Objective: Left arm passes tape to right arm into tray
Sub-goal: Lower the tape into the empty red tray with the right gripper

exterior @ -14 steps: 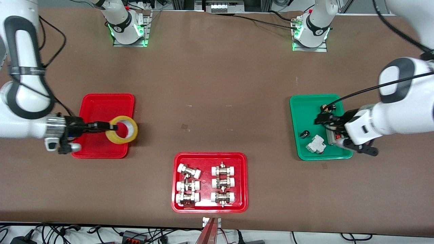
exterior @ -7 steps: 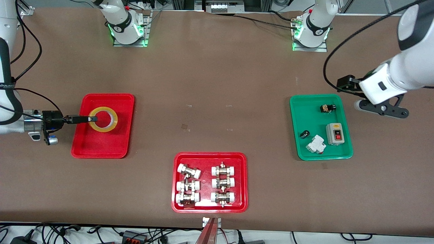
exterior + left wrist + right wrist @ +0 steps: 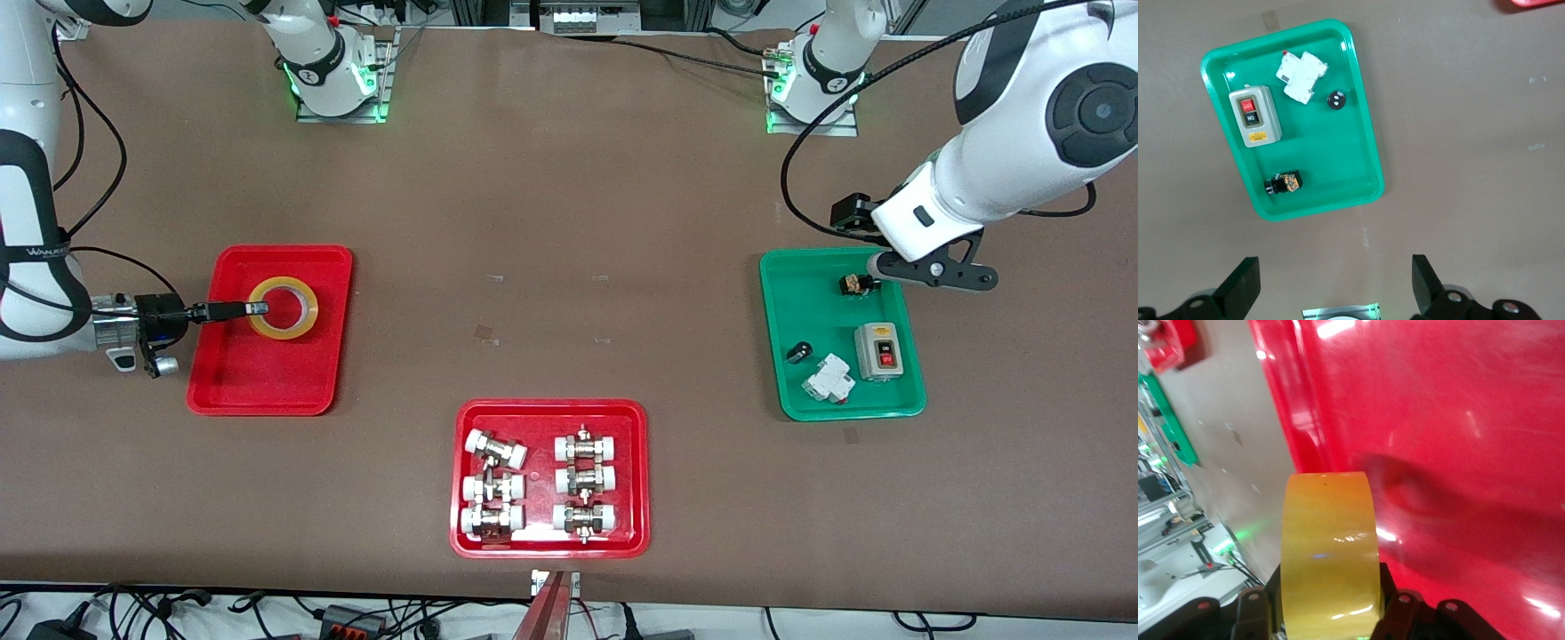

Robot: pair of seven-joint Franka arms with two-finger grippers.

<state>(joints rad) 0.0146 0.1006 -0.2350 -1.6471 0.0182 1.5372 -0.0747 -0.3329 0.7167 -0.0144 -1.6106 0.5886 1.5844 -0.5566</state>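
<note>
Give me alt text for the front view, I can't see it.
The right gripper holds the tape over the plain red tray. The left gripper, jaws open, hangs high behind the green tray. A second red tray of fittings sits nearest the camera.

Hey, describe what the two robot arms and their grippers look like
Both arms match: glossy white jointed shells with black joint bands and a black cable along each. The right arm carries small dark lettering; the left arm has a round black joint cap. Right gripper and left gripper are black, two-fingered.
</note>
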